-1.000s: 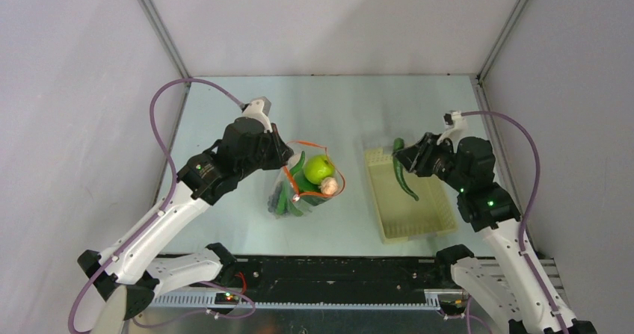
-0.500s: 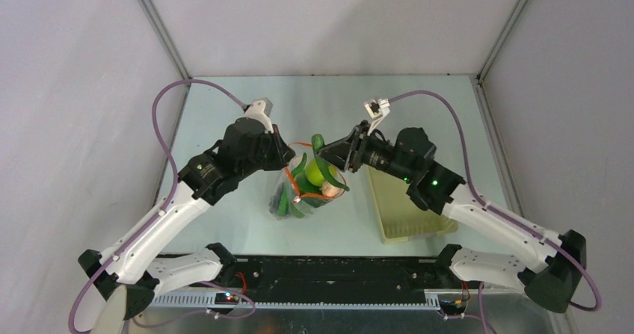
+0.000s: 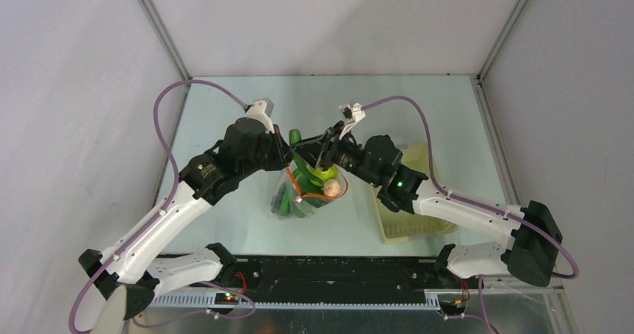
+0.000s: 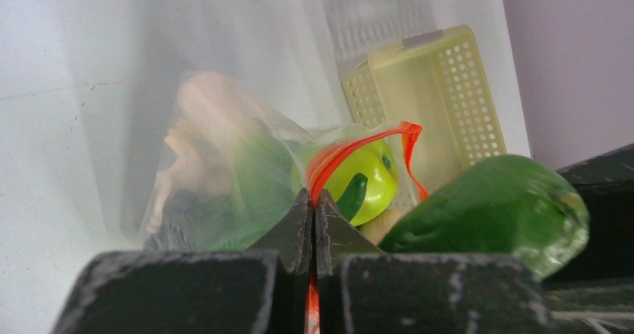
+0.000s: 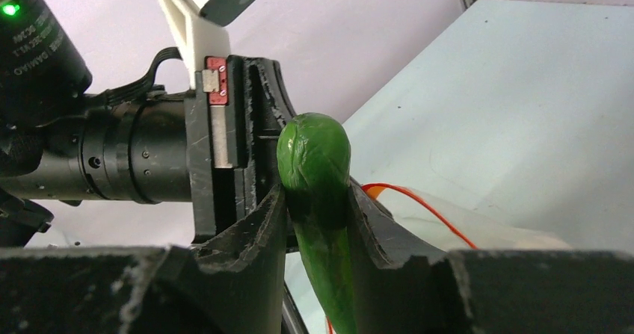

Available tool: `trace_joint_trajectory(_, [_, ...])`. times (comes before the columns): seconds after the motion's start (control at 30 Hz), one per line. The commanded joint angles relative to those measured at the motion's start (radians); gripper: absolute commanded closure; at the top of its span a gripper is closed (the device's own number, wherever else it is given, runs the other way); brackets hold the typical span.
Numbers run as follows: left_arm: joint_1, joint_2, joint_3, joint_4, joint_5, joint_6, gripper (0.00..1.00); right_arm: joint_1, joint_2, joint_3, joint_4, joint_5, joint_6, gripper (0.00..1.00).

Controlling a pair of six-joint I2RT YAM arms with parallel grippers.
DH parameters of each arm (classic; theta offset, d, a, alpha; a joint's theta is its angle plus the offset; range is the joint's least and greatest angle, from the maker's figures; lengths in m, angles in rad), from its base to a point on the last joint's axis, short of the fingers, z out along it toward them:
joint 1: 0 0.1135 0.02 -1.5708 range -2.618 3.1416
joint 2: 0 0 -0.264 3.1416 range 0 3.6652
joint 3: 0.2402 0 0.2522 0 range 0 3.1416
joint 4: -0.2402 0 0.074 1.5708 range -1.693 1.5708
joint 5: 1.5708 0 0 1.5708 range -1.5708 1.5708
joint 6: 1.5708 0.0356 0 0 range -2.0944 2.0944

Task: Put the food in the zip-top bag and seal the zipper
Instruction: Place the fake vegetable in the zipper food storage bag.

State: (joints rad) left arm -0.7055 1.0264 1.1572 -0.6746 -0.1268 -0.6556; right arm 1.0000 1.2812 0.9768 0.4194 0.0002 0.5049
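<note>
The clear zip-top bag (image 3: 303, 198) stands open mid-table, with its orange-red zipper (image 3: 310, 194) round the mouth. It holds a green apple (image 3: 324, 174), a white mushroom (image 3: 333, 189) and leafy greens (image 3: 288, 202). My left gripper (image 3: 285, 157) is shut on the zipper strip (image 4: 351, 149) at the bag's left rim and holds the mouth up. The apple (image 4: 370, 181) shows just behind the strip. My right gripper (image 3: 320, 157) is shut on the long green pepper (image 5: 317, 162). It holds the pepper (image 3: 295, 137) tilted over the bag's mouth, close beside the left gripper.
The pale yellow perforated basket (image 3: 407, 218) sits right of the bag, partly under my right arm, and shows in the left wrist view (image 4: 441, 102). The left wrist body (image 5: 134, 158) is directly beside the right fingers. Grey walls enclose the table.
My right arm has swung left from above the basket to the bag's mouth, carrying the pepper. The left gripper has kept its hold on the zipper strip.
</note>
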Motion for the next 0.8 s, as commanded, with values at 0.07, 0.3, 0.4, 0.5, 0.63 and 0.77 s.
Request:
trace_joint_trajectory(0.07, [0.006, -0.028, 0.007, 0.068, 0.004, -0.022, 1.0, 0.052, 0.02, -0.022, 0.096, 0.124, -0.08, 0.94])
trace_joint_trajectory(0.3, [0.01, -0.029, 0.013, 0.055, -0.013, -0.024, 1.0, 0.072, 0.001, -0.073, 0.07, 0.178, -0.103, 0.94])
trace_joint_trajectory(0.4, [0.014, -0.033, 0.008, 0.065, -0.003, -0.024, 1.0, 0.078, -0.001, -0.09, 0.056, 0.175, -0.099, 0.94])
trace_joint_trajectory(0.5, [0.014, -0.033, 0.009, 0.065, 0.005, -0.023, 1.0, 0.081, 0.003, -0.101, 0.032, 0.158, -0.101, 0.94])
trace_joint_trajectory(0.63, [0.016, -0.036, 0.009, 0.065, 0.002, -0.024, 1.0, 0.088, 0.0, -0.11, -0.004, 0.162, -0.121, 0.95])
trace_joint_trajectory(0.77, [0.019, -0.038, 0.009, 0.067, 0.004, -0.025, 1.0, 0.101, 0.012, -0.11, -0.027, 0.164, -0.132, 0.95])
